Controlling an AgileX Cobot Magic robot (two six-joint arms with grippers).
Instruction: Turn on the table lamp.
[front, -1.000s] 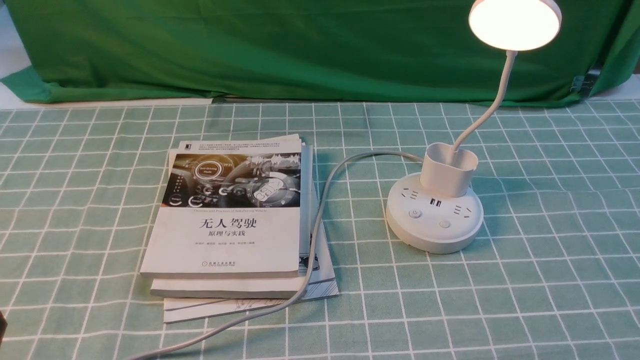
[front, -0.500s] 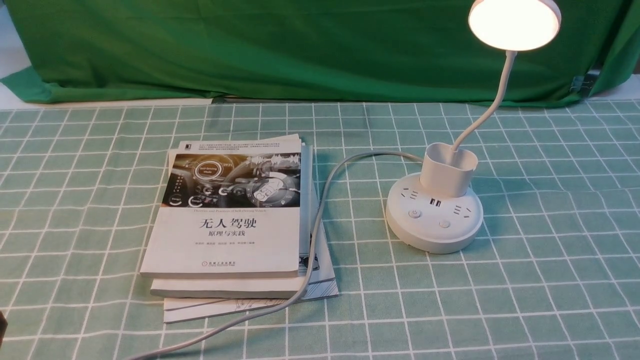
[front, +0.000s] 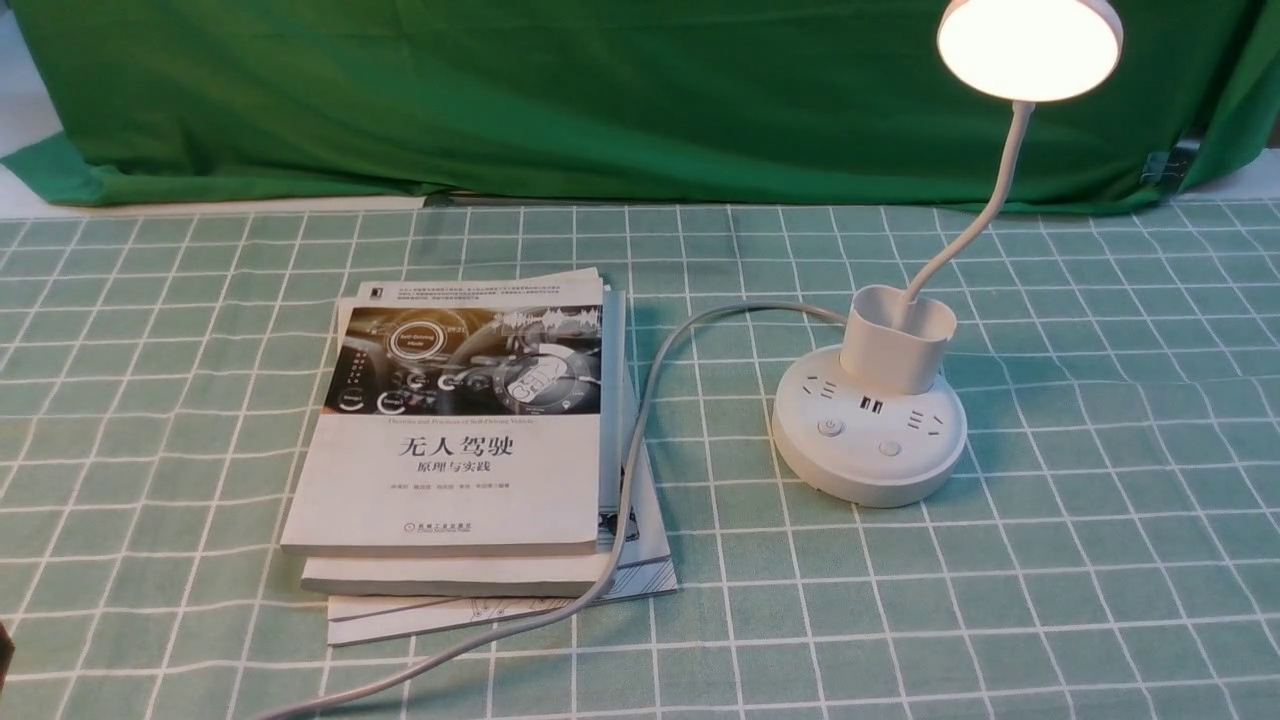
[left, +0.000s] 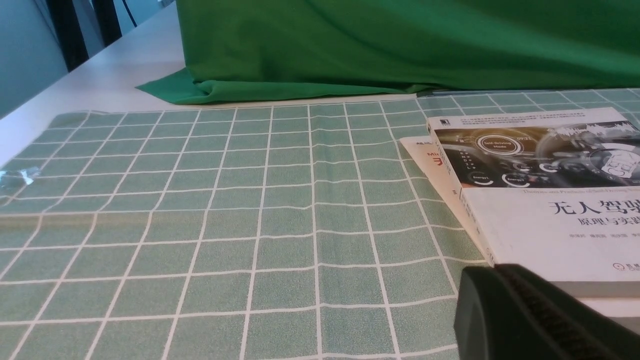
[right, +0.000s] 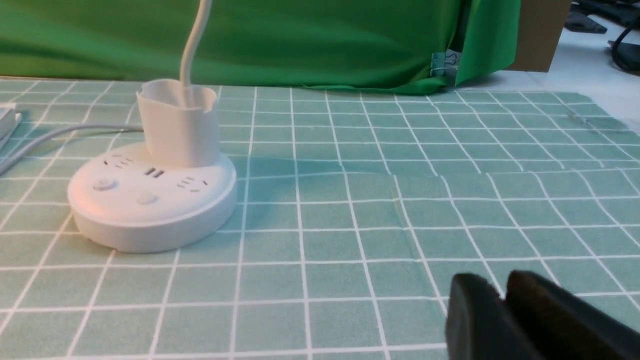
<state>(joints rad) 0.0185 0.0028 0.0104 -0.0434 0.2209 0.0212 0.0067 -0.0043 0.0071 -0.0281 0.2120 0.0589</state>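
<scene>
The white table lamp (front: 868, 440) stands right of centre on the checked cloth. Its round disc head (front: 1030, 45) glows warm white atop the thin curved gooseneck (front: 985, 210), which rises from the cup-shaped holder (front: 897, 340). Two buttons (front: 829, 428) sit on the front of the round base, which also shows in the right wrist view (right: 150, 200). My right gripper (right: 502, 292) is part open and empty, well away from the base, low over the cloth. My left gripper (left: 492, 272) is shut and empty beside the books. Neither arm reaches into the front view.
A stack of books (front: 460, 440) lies left of the lamp, with the lamp's grey cord (front: 640, 420) running along and over its right edge toward the near side. A green backdrop cloth (front: 500, 100) hangs across the back, held by a binder clip (right: 445, 62).
</scene>
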